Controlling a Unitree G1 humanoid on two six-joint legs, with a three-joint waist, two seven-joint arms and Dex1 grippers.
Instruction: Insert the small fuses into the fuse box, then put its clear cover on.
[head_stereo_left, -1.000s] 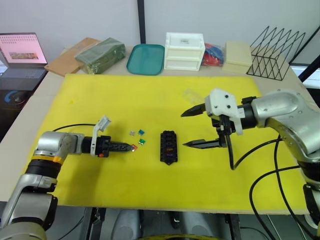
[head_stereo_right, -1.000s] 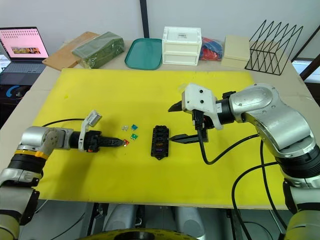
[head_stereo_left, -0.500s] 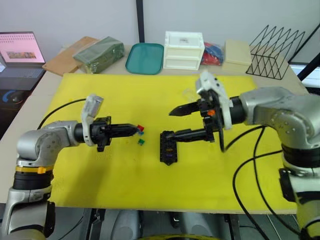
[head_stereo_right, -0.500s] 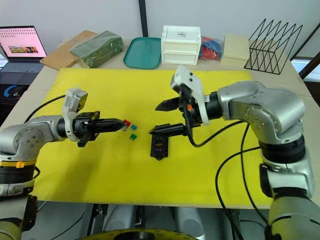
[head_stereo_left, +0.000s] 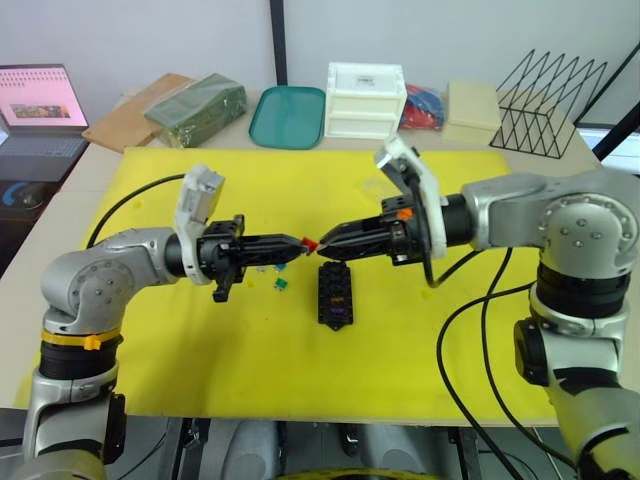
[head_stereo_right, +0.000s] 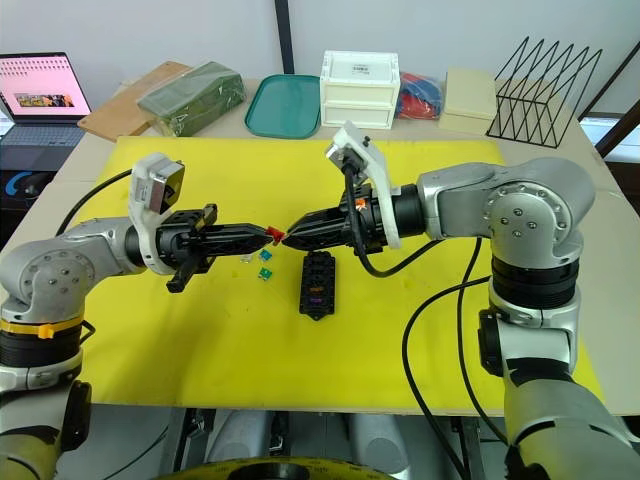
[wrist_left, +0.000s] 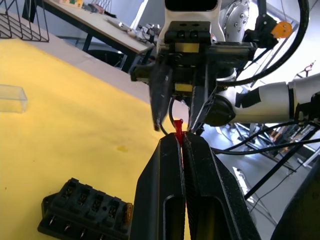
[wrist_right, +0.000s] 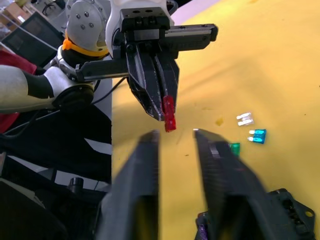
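- Your left gripper (head_stereo_left: 300, 242), reaching in from the left of the head views, is pinched shut on a red fuse (head_stereo_left: 310, 243) that pokes out past its tips; the left wrist view shows that fuse (wrist_left: 178, 138) squeezed between the two black fingers (wrist_left: 165, 185).
- Your right gripper (head_stereo_left: 325, 241) points at it tip to tip from the right, just above centre in the frame, with its fingers set narrowly apart; in the right wrist view the red fuse (wrist_right: 169, 113) hangs just ahead of the gap between them, and you cannot tell whether it has entered it.
- You'll find the fuse box (head_stereo_left: 335, 294) lying flat on the yellow mat (head_stereo_left: 200, 350), just below where the two grippers meet, with a purple fuse (head_stereo_left: 339, 311) in one of its lower slots.
- Loose on the mat left of the fuse box, below the left gripper, sits a green fuse (head_stereo_left: 283, 285); the right wrist view adds a teal fuse (wrist_right: 258, 136) and a pale grey fuse (wrist_right: 245, 119) close by it.
- Look for the clear cover (head_stereo_left: 382, 187) on the mat above the right gripper, partly behind the wrist.
- Along the top edge of the tabletop (head_stereo_left: 85, 175) stand a teal tray (head_stereo_left: 290, 117), a white drawer box (head_stereo_left: 366, 101) and a wire rack (head_stereo_left: 553, 102).
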